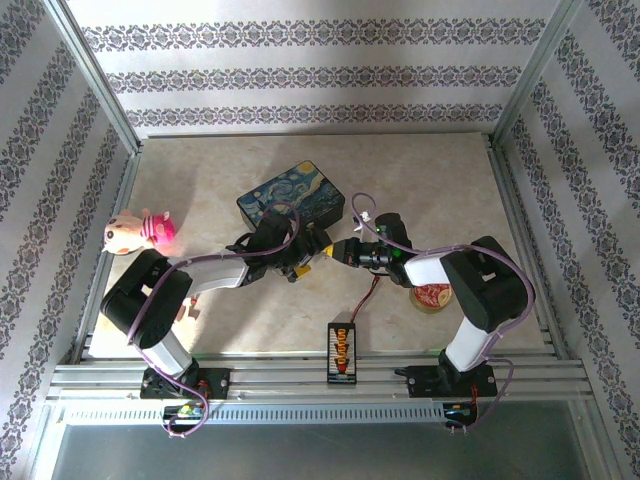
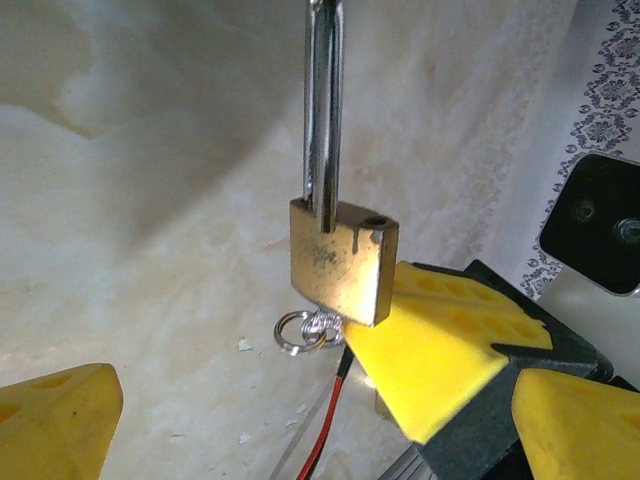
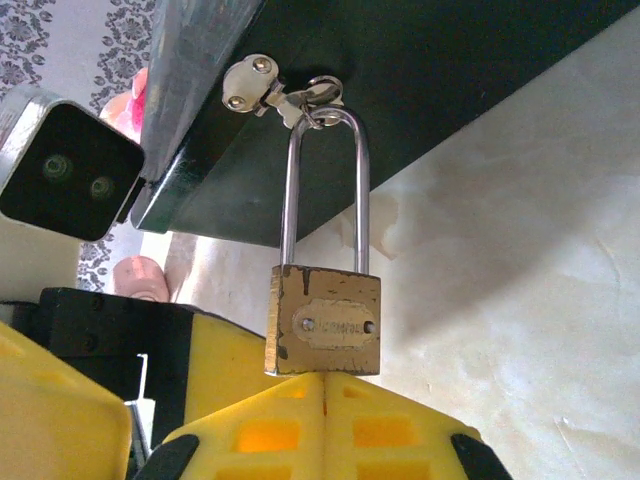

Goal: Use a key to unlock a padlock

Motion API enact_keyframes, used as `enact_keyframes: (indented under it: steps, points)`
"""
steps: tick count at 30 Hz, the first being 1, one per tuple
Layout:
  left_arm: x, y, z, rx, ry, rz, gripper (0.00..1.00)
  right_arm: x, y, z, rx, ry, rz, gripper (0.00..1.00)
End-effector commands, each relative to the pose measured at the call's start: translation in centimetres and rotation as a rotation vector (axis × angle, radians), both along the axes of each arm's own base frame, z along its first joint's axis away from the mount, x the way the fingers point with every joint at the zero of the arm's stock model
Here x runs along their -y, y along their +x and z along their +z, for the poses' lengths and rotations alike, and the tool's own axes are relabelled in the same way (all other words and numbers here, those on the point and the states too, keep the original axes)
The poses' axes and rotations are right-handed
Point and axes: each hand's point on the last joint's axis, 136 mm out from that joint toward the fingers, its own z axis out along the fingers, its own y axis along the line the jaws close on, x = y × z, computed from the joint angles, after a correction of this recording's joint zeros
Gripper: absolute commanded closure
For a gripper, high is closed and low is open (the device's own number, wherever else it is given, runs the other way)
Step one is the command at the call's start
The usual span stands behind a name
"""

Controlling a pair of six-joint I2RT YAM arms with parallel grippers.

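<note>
The table (image 1: 440, 180) is fenced by patterned walls and metal rails (image 1: 320, 378). Bare room lies behind and to the right of the dark-blue painted box (image 1: 290, 198). A pink plush (image 1: 140, 232) sits at the left edge, a round tin (image 1: 433, 297) by the right arm, and an orange connector board (image 1: 342, 350) at the near edge, its red-black wire (image 2: 322, 440) running under the work. Both arms crowd the box's near side, so there is little free space there. The padlock (image 3: 322, 320) hangs from the box's silver clasp (image 3: 250, 85) just below the box's dark edge. Its long axis runs from the clasp along the shackle (image 3: 290, 200), with the keyway end towards the right fingers (image 3: 270, 440); one shackle leg enters the brass body, the other is out of its hole. An oval plate on its face carries raised lettering too blurred to read. The right fingers are clenched pad to pad against the padlock's bottom, with the key (image 2: 324, 322) pinched at their tip and its small ring (image 2: 280, 335) dangling beside it. The left fingers (image 2: 55, 425) are released and spread wide, clear of the padlock on either side.
</note>
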Motion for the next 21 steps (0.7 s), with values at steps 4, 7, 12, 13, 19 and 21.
enact_keyframes:
  steps: [4,7,12,13,19,21]
  points:
    - [-2.0,-0.5,2.3,0.099,0.111,-0.002,0.01,-0.5,0.8,0.5,0.040,0.023,-0.045,1.00]
    - [-3.2,-0.5,3.7,0.163,0.165,0.015,0.01,-0.7,0.8,0.8,0.045,0.033,-0.061,1.00]
    - [-5.5,-0.4,6.2,0.269,0.265,0.045,0.01,-1.4,-0.1,1.0,0.059,0.016,-0.069,1.00]
    - [-5.8,-0.4,6.6,0.285,0.278,0.050,0.01,-1.5,-0.4,1.0,0.064,0.008,-0.073,1.00]
    - [-6.7,-0.7,6.8,0.301,0.305,0.064,0.01,-2.3,-2.5,1.0,0.086,-0.026,-0.093,1.00]
    - [-6.7,-0.7,6.5,0.298,0.307,0.064,0.01,-2.5,-2.8,1.1,0.096,-0.035,-0.104,1.00]
